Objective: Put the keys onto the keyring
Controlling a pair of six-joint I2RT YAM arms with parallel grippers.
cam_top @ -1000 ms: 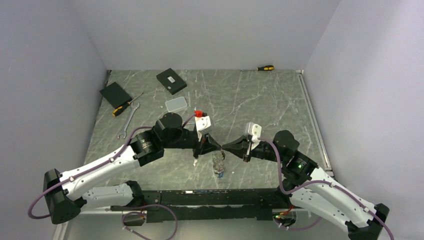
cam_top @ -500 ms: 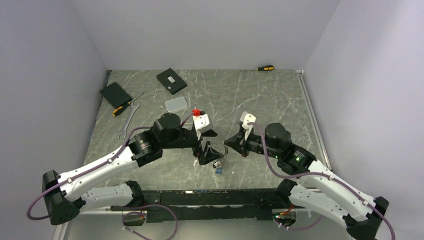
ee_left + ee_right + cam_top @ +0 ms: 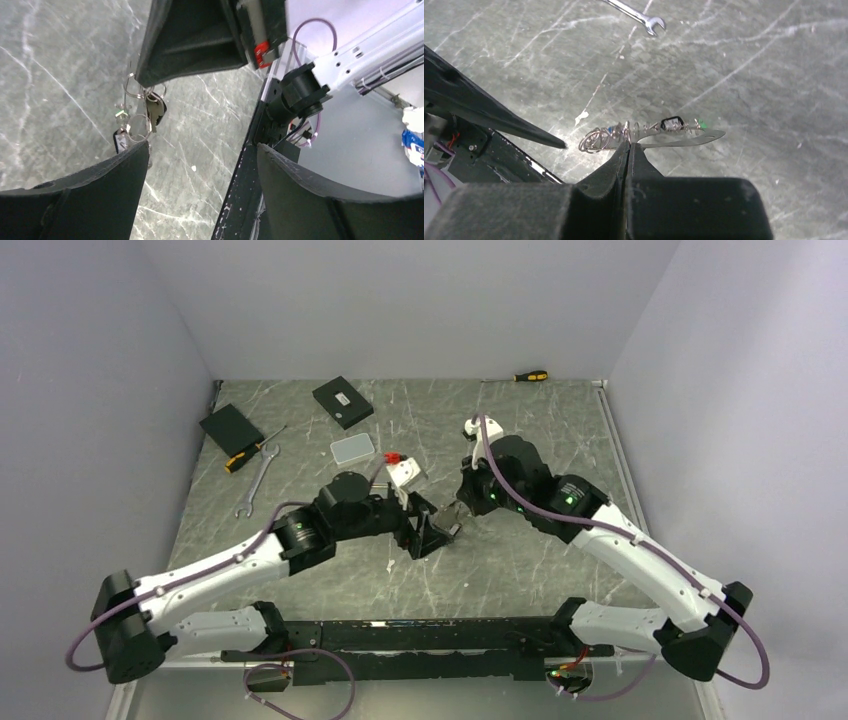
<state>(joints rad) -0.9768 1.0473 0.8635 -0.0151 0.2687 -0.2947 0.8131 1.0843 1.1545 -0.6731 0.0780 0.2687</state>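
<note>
Keys [image 3: 664,126] hang on the keyring [image 3: 596,139] that the right tool [image 3: 628,146] clamps above the middle of the desk [image 3: 560,430], while the left tool [image 3: 200,155] waits just beside, fingers apart.

The keyring [image 3: 596,139] hangs at my right end effector [image 3: 628,146], beside my left end effector [image 3: 432,532]. Far left on the desk [image 3: 560,420] lies the wrench [image 3: 257,480], with a screwdriver [image 3: 242,459] behind it.

The top view looks down from high at the near edge over the whole worktop [image 3: 520,430]. Both wrist views sit close above it, on opposite sides, sharing the keyring [image 3: 596,139].
</note>
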